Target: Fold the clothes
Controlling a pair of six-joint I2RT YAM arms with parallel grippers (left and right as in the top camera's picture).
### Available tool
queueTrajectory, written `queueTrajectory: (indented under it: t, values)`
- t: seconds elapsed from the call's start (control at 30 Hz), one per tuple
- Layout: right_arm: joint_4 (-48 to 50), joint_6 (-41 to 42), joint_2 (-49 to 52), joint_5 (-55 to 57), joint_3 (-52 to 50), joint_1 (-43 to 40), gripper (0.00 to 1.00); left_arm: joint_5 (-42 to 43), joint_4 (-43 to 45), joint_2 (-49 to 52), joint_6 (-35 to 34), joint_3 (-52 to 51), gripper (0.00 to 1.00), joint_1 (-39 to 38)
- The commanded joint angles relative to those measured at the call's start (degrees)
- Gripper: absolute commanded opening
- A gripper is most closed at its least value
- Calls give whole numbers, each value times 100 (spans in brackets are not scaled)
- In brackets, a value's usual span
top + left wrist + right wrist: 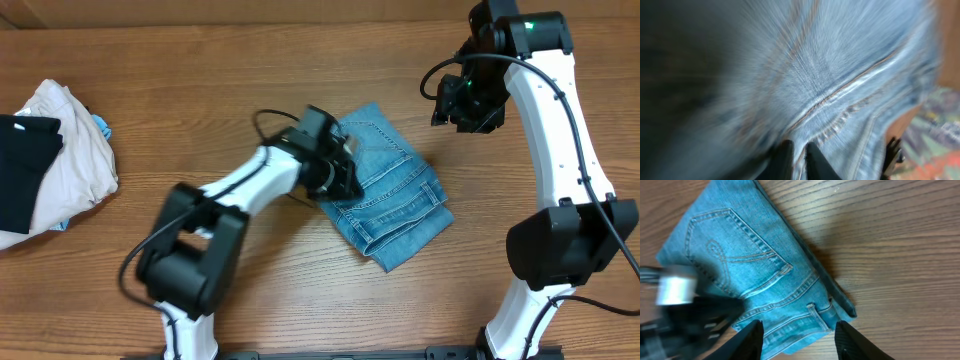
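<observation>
Jeans (pixel 400 200) lie folded – left claw (pixel 798 150) moving over them, right claw (pixel 798 326) open nearby

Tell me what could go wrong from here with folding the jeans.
1. The left gripper is moving low over the folded jeans; snagging them could drag the layers open.
2. The right gripper hangs open above the jeans, pinning nothing, so the bundle may slide.

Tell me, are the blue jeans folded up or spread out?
Folded. The jeans lie in a compact bundle with stacked layers showing at one edge, a back pocket on top, and no legs stretched out.
</observation>
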Motion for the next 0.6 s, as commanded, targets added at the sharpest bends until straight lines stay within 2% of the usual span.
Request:
queueTrajectory:
  t: [0.0,0.03,0.1,0.17,0.33,0.57]
  values:
    - [52,-199,94,42,-2,15,52,-160,-387,-986,-4,35,33,529]
    - [63,-199,96,42,-2,13,54,-293,-553,-1069,-105,35,44,590]
    - [81,-201,96,44,-2,13,54,-693,-1056,-1207,-452,35,52,699]
    - [96,-199,96,42,-2,13,54,-1019,-1349,-1202,-695,22,63,719]
    - [57,-199,96,39,-2,13,54,-1729,-1040,-1045,-1366,-260,81,586]
    - [-13,-201,96,39,-2,15,55,-1908,96,-396,-1585,-612,84,634]
